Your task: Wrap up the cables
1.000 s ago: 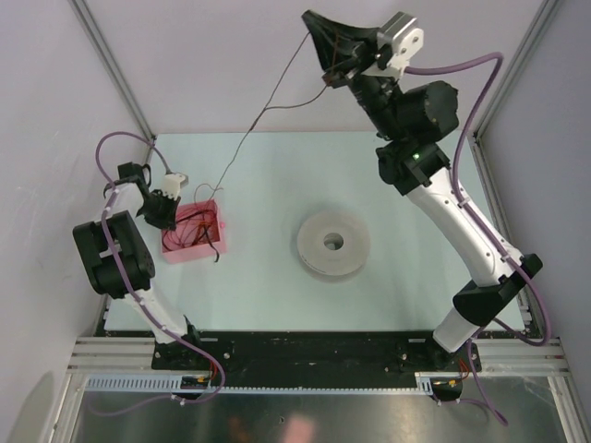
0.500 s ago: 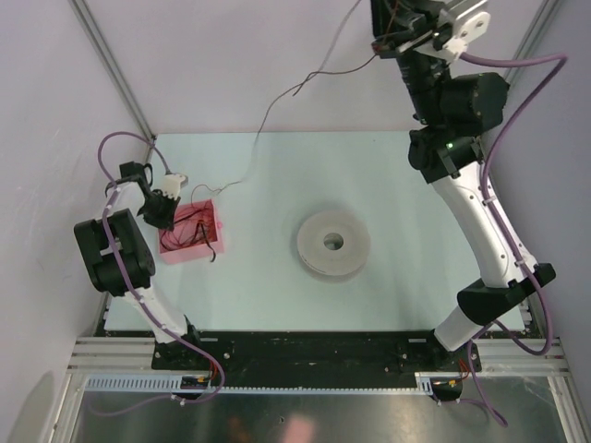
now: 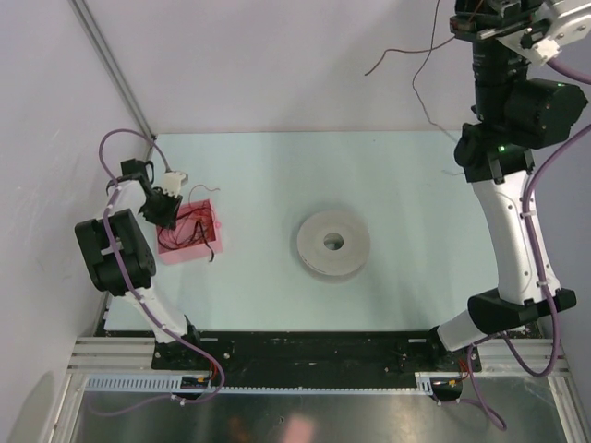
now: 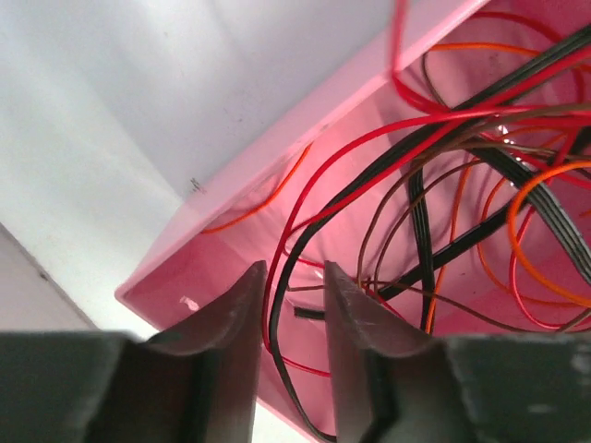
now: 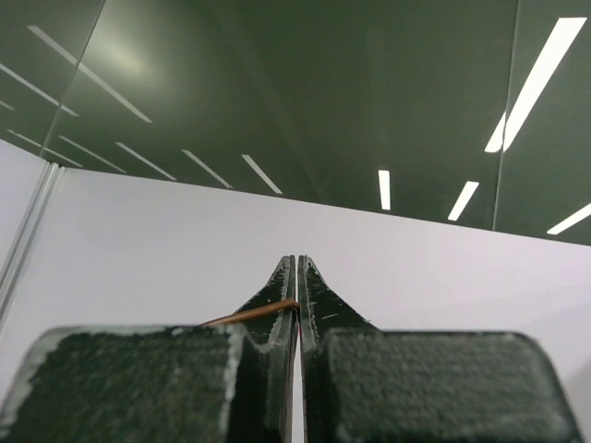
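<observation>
Cables (image 4: pixel 434 185) in red, orange, black and brown lie tangled in loose loops inside a pink box (image 4: pixel 305 120). The box sits on the left part of the pale surface (image 3: pixel 416 231), and 1 dark strand curls out past its near right corner.

The left pincer (image 4: pixel 294 269) hangs just above a corner of the box. Its 2 fingers are parted only narrowly and grip nothing; a red and a black cable show through the gap, lower down in the box.

The right arm stands high at the far right. The right pincer (image 5: pixel 296 263) points up toward the ceiling lights, pressed closed on 1 thin brown cable (image 5: pixel 254 314) that enters from its left side. In the top view this brown cable dangles free in front of the back wall, well above the surface, with a loose end curling off to the left.

A pale grey spool (image 3: pixel 314 251) lies flat near the middle of the surface, well apart from the box and from both pincers.
</observation>
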`<state>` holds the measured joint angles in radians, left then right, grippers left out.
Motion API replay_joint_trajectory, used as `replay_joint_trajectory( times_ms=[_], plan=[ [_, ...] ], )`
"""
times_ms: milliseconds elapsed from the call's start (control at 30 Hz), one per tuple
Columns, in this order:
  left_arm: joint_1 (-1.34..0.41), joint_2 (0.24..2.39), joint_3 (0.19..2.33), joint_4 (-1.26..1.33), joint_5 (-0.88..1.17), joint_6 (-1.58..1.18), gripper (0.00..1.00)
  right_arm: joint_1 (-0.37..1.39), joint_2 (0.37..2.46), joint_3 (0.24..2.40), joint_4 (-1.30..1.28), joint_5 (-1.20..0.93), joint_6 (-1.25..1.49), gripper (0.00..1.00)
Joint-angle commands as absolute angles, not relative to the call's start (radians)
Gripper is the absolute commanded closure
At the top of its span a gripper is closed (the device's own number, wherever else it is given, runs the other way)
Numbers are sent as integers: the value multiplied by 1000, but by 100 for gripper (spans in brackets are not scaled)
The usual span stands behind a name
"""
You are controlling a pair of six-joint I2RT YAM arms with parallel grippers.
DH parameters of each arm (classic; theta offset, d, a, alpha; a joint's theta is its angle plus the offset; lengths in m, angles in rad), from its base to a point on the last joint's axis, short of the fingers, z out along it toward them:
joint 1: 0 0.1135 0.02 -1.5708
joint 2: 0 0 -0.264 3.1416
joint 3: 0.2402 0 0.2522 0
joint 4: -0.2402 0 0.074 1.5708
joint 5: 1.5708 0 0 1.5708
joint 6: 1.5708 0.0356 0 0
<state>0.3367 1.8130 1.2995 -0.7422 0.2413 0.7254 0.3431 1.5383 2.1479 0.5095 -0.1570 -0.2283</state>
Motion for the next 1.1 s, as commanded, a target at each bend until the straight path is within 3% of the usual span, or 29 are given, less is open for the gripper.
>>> replay_joint_trajectory(
  times_ms=[0, 233, 333, 733, 1067],
  plan=[
    [325, 1730, 1349, -730, 263, 690, 52, 313, 1457, 2084, 538, -181, -198, 100],
    [299, 1562, 1363, -744, 316, 664, 11, 279, 1301, 1803, 510, -231, -196, 100],
    [291, 1520, 1375, -754, 337, 654, 3, 272, 1240, 1700, 497, -244, -187, 100],
    [257, 1388, 1421, -762, 502, 580, 1, 273, 1164, 1597, 417, -356, -108, 100],
    [208, 1359, 1556, -762, 664, 446, 0, 289, 1197, 1659, 445, -386, -81, 100]
  ],
)
